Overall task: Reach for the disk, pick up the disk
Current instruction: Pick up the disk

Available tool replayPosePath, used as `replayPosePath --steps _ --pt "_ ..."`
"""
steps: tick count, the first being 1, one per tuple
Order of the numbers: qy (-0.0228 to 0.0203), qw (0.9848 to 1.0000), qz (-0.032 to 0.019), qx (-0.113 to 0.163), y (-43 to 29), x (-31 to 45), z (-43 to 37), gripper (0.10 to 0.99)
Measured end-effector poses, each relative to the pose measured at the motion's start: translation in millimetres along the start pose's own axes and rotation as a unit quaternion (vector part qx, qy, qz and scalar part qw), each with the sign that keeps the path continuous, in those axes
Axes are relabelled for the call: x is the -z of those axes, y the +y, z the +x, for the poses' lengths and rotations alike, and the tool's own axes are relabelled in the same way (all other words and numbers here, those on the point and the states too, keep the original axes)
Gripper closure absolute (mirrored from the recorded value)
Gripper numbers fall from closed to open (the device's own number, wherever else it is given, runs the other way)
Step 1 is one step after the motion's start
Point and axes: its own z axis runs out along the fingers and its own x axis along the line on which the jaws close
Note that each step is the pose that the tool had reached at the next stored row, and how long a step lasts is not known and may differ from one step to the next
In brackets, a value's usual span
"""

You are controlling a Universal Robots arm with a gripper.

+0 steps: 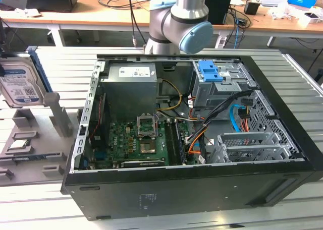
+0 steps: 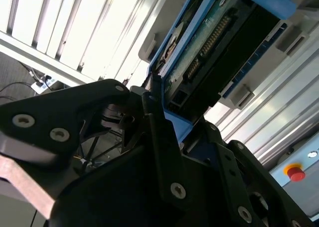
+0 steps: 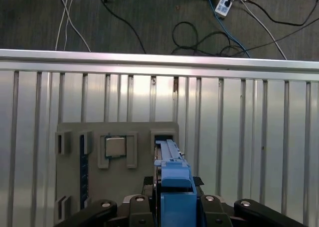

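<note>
The disk (image 1: pixel 19 81) stands on edge over the grey holder (image 1: pixel 30 154) at the exterior view's left, its white-and-blue label facing the camera. In the first wrist view I see it edge-on, and its blue side rail (image 3: pixel 172 179) runs from between my fingers down to the holder's slot. My gripper (image 3: pixel 172 184) sits around the disk with a black finger (image 3: pixel 145 183) close against each side. The second wrist view shows the disk (image 2: pixel 219 43) with its circuit board and blue rails, with the gripper (image 2: pixel 182 122) closed against its near end. I cannot tell whether it rests in the slot or is lifted.
An open black computer case (image 1: pixel 202 189) lies in the middle of the slatted metal table, with a blue-latched drive cage (image 1: pixel 212 71) and motherboard inside. A small flat grey chip (image 3: pixel 115 146) lies in the grey holder (image 3: pixel 70 177) beside the disk. Cables lie on the floor beyond the table's edge.
</note>
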Motion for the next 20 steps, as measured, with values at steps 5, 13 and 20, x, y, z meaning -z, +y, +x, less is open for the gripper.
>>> replayPosePath --steps 5,13,20 --pt "0.0000 1.0000 0.0000 0.000 0.4 11.5 0.0 0.718" --pt "0.0000 1.0000 0.0000 0.000 1.2 34.6 -0.1 0.718" --pt "0.0000 1.0000 0.0000 0.000 1.6 49.1 -0.2 0.718"
